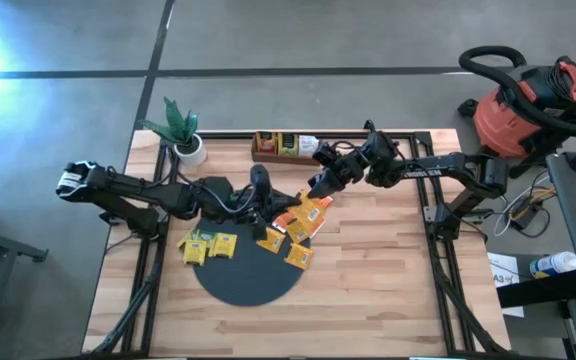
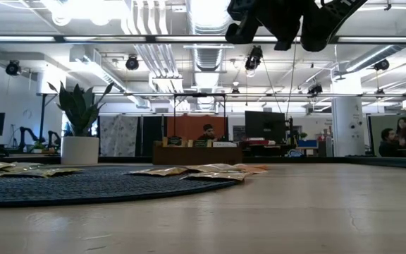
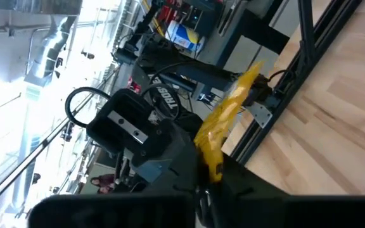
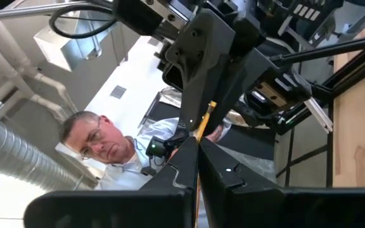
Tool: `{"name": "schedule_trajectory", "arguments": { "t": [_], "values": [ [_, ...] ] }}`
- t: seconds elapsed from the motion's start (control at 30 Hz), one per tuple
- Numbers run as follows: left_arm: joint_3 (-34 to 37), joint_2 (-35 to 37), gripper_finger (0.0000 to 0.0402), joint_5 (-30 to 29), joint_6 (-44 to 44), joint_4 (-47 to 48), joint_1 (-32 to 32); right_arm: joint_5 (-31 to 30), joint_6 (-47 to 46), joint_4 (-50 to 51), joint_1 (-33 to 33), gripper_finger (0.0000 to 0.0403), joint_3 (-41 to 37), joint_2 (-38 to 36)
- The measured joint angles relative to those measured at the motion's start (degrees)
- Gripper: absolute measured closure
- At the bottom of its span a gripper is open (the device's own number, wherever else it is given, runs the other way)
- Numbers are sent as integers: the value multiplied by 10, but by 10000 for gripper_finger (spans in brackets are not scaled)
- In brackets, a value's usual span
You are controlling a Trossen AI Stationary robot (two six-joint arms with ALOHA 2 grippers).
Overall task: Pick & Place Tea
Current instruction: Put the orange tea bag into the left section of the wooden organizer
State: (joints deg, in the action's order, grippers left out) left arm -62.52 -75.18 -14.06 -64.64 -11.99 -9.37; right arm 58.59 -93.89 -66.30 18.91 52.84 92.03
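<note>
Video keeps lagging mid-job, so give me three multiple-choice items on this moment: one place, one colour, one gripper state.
1. Where is the wooden tray? A on the black mat; B beside the potted plant; C on the floor.
2. Colour of the lifted packet? A green; B yellow; C blue.
3. The right gripper is: A open; B shut, empty; C shut on the packet.

1 B: the high view shows them side by side.
2 B: the left wrist view shows yellow.
3 C: its fingers pinch the packet's edge, and the left gripper pinches it too.

Pale smooth wood table (image 1: 368, 260), matt seemingly woven black mat (image 1: 248, 275), glossy packets (image 1: 211, 245).
</note>
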Motion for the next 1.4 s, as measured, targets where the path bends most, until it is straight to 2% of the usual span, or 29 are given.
{"name": "schedule_trajectory", "arguments": {
  "t": [0.1,0.47,0.63,0.8,0.97,1.1,1.27,1.4],
  "values": [
    [0,0,398,0,1,-1,-3,-1,0,1,-3,394,0,0],
    [0,0,401,-30,57,56,-6,-2,26,87,-3,389,0,0],
    [0,0,401,-40,78,83,-6,-18,12,88,-3,355,0,0],
    [0,1,401,-57,93,95,-6,-19,11,87,-2,300,0,0],
    [0,1,401,-120,110,121,-5,-21,29,88,1,246,0,0],
    [0,7,401,-172,152,144,-4,-20,53,91,8,219,0,-1],
    [-2,23,401,-249,194,172,-3,-6,90,93,23,212,-8,-3],
    [-14,38,401,-317,225,206,10,3,143,168,32,219,-34,-8]
  ]
}}
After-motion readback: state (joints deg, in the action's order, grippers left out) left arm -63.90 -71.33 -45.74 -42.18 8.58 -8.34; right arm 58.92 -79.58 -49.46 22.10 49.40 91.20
